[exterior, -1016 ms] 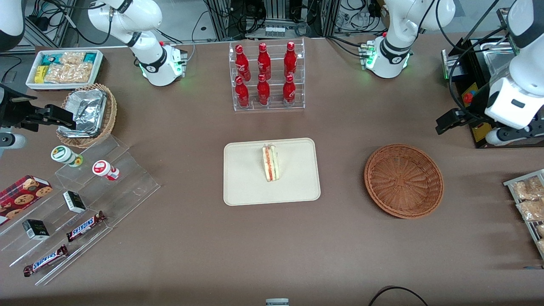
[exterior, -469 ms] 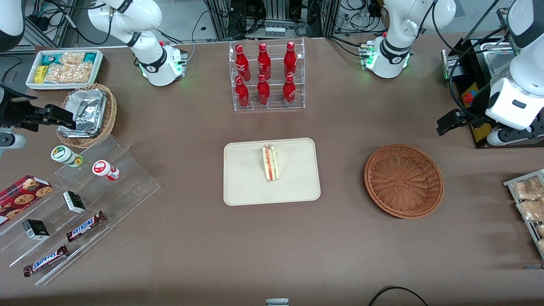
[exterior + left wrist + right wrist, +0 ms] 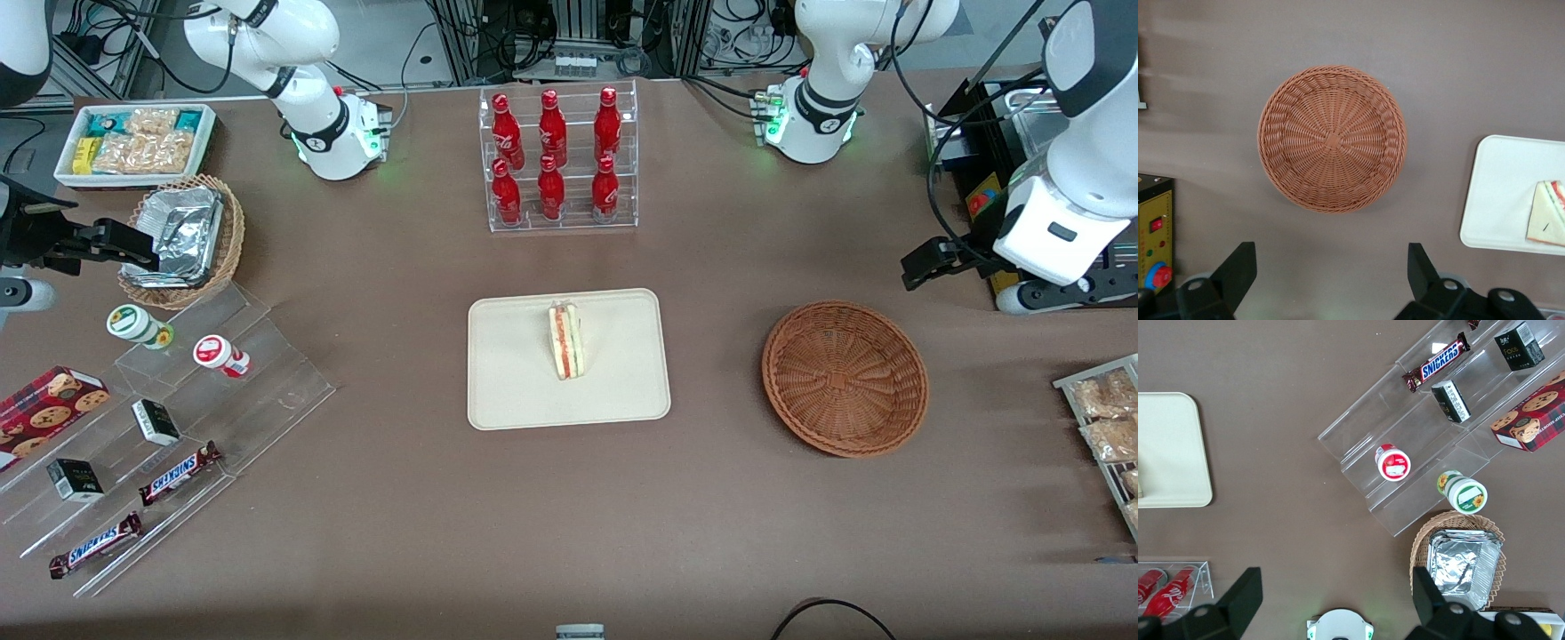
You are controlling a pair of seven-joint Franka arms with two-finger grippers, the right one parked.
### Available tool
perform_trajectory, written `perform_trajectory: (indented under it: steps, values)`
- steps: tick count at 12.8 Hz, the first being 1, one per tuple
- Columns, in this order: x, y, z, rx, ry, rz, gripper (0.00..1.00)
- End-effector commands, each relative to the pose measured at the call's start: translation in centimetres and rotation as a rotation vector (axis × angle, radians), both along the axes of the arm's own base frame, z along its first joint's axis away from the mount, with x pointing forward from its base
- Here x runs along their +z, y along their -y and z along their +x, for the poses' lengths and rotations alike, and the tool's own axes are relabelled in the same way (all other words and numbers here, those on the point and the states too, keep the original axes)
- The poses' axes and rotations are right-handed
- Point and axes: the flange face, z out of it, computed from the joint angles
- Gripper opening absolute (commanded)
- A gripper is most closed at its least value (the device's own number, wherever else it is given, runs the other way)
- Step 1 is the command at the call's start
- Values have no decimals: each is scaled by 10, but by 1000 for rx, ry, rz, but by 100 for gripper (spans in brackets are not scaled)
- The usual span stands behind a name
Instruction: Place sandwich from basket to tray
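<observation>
The sandwich lies on the cream tray at the table's middle, its red, orange and green cut edge up. It also shows in the left wrist view on the tray. The reddish-brown wicker basket sits empty beside the tray, toward the working arm's end; the wrist view shows its bare weave. My left gripper hangs open and empty above the table, a little farther from the front camera than the basket. Its two fingers stand wide apart in the wrist view.
A clear rack of red bottles stands farther back than the tray. A black box with a red button sits near my gripper. Snack packets lie at the working arm's end. Acrylic steps with candy, a foil-lined basket and a white tub are at the parked arm's end.
My left gripper and wrist have shifted a little toward the basket. The sandwich, tray and basket have not moved.
</observation>
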Motion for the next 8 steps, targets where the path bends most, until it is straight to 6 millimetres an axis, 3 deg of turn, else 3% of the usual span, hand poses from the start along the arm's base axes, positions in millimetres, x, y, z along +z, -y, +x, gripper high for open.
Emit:
perform_trajectory:
  steps: [1,8]
  values:
    - [15,-6,-7,-122,-4,-8,100]
    - [31,-2,-9,-122,10,-7,100]
